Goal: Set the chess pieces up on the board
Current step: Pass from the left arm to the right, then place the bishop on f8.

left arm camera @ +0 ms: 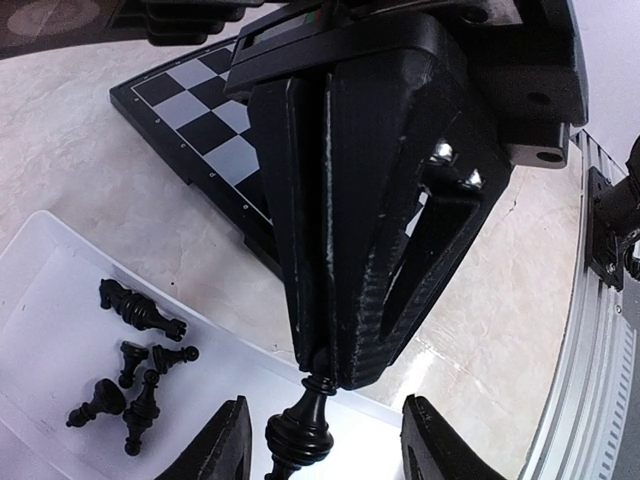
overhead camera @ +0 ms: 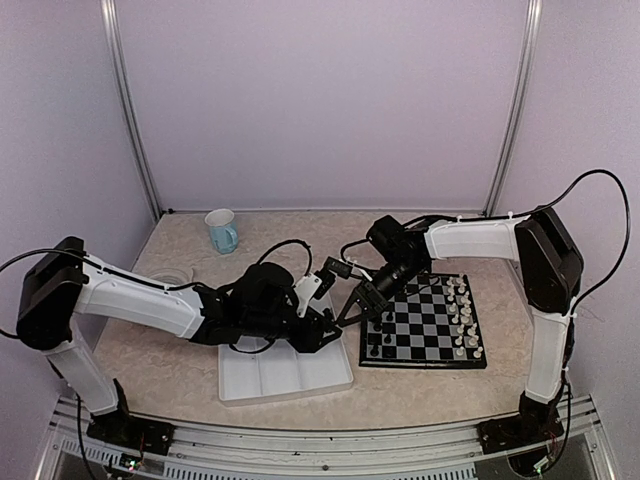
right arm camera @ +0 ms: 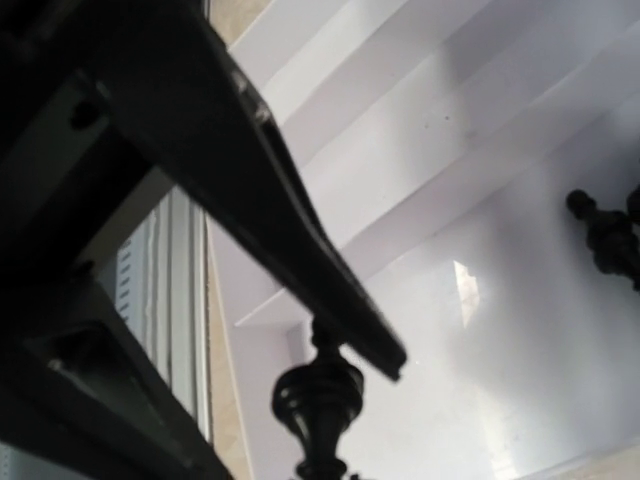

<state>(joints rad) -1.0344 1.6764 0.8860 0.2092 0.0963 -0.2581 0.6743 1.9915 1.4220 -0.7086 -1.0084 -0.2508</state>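
Right gripper [left arm camera: 325, 362] pinched shut on just the tip of a black chess piece [left arm camera: 298, 436], which hangs below it between the spread, non-touching fingers [left arm camera: 225, 448] of my open left gripper [left arm camera: 322, 440]. So thin a hold may let it swing or drop into the tray [left arm camera: 40, 290] beneath, short of the board [left arm camera: 190, 100] beyond. Left wrist view shows both grippers; right wrist the piece and the left gripper's open fingers.

Pale lilac walls [overhead camera: 320, 100] – two metal corner posts [overhead camera: 130, 110] – beige marbled tabletop [overhead camera: 280, 235], evenly lit
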